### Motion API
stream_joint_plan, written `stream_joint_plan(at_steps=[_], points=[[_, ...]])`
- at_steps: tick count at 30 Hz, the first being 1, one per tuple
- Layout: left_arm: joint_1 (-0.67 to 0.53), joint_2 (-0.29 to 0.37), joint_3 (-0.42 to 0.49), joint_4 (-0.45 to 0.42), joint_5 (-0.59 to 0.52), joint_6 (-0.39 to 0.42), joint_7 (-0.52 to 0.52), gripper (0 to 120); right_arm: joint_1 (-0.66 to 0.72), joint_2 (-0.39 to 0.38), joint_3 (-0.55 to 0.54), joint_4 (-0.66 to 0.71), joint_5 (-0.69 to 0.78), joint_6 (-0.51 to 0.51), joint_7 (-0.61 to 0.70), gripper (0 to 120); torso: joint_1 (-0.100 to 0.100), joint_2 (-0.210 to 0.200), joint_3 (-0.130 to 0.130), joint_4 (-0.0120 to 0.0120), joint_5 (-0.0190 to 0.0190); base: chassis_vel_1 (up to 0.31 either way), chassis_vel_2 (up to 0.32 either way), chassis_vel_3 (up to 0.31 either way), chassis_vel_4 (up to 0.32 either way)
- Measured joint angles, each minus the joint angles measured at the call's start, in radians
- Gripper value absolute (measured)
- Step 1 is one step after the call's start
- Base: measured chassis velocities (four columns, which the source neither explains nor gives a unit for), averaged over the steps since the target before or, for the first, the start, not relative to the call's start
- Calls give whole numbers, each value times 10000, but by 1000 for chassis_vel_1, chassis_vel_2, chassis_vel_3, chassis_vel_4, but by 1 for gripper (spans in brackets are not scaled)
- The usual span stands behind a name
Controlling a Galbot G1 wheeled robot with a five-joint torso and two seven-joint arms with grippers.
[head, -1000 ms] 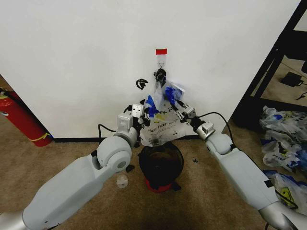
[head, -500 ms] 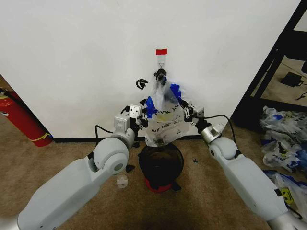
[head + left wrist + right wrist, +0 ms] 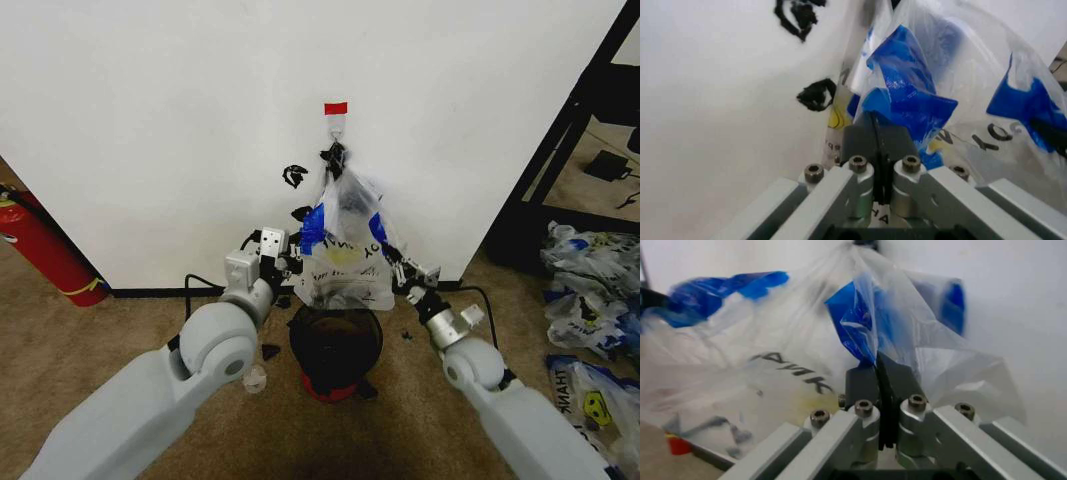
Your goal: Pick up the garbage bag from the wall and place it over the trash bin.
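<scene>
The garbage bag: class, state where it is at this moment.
In the head view the garbage bag hangs centre frame against the wall, directly above the trash bin, pinched between the left gripper and right gripper.

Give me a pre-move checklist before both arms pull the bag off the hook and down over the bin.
1. Left gripper shut on the garbage bag at a blue handle: ok.
2. Right gripper shut on the bag's other blue side: ok.
3. Bag top free of the hook: not ok, it hangs bunched just below it.
4. Trash bin directly under the bag, mouth unobstructed: ok.
5. Bag mouth spread wide enough to clear the bin rim: cannot tell.
</scene>
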Motion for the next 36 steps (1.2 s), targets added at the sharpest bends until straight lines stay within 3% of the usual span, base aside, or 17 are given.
stream_joint_plan(at_steps=[3,6,19,23,31,36], points=[[554,39,-384,-335,107,-32,81,0,-313,28,19,322,-104,92,-42,0,0,0,1,7,-1,0,0,0,0],[1876,56,-1126,-1003,559,-129,228,0,-1167,86,151,766,-475,429,-210,0,0,0,-1,2,0,0,0,0,0],[3702,-199,-1449,-1343,1543,-314,-115,0,-2054,992,59,-295,-1126,1495,-393,0,0,0,1,1,0,0,0,0,0],[4093,-146,-1453,-1259,1803,-305,-239,0,-2104,1002,-43,-454,-1375,1513,-411,0,0,0,0,2,0,0,0,0,0],[4995,-243,-770,-161,2828,-824,-186,0,-2278,1036,-245,-1586,-2296,1938,-655,0,0,0,2,2,0,0,0,0,0],[5338,-143,-538,-48,3187,-884,-157,0,-2562,1002,-315,-1972,-2778,2185,-655,0,0,-2,1,0,1,0,0,0,0]])
